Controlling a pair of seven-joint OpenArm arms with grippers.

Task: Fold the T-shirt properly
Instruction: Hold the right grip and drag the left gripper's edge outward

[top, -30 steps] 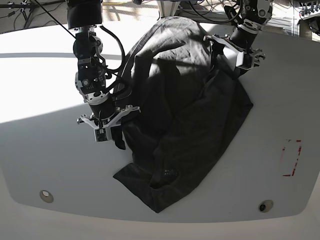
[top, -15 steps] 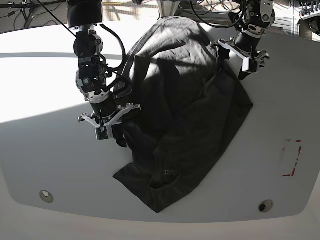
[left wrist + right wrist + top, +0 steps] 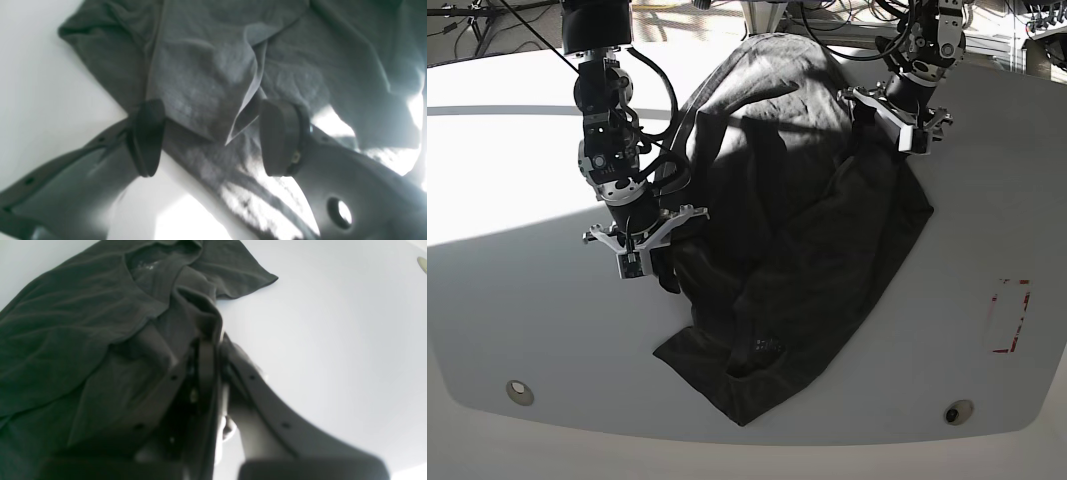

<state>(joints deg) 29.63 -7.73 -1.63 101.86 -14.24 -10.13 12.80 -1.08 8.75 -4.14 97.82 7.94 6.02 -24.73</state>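
Observation:
The T-shirt (image 3: 797, 230) is a dark charcoal cloth lying wrinkled across the middle of the white table (image 3: 517, 300), with a small pale printed mark (image 3: 765, 347) near its front end. My right gripper (image 3: 665, 278) is at the shirt's left edge, shut on a fold of the cloth (image 3: 203, 316) near the collar (image 3: 150, 263). My left gripper (image 3: 879, 135) stands over the shirt's far right edge. In the left wrist view it (image 3: 213, 136) is open, its two pads (image 3: 146, 136) apart with a creased layer of the shirt (image 3: 206, 76) just below them.
A red-taped rectangle (image 3: 1010, 315) marks the table at the right. Two round inserts (image 3: 519, 390) (image 3: 958, 411) sit near the front edge. Cables and stands (image 3: 827, 20) crowd the back edge. Bright sunlight falls on the far left of the table.
My left gripper has come down a little over the shirt's far right edge, still open. The right gripper has hardly moved and keeps its hold.

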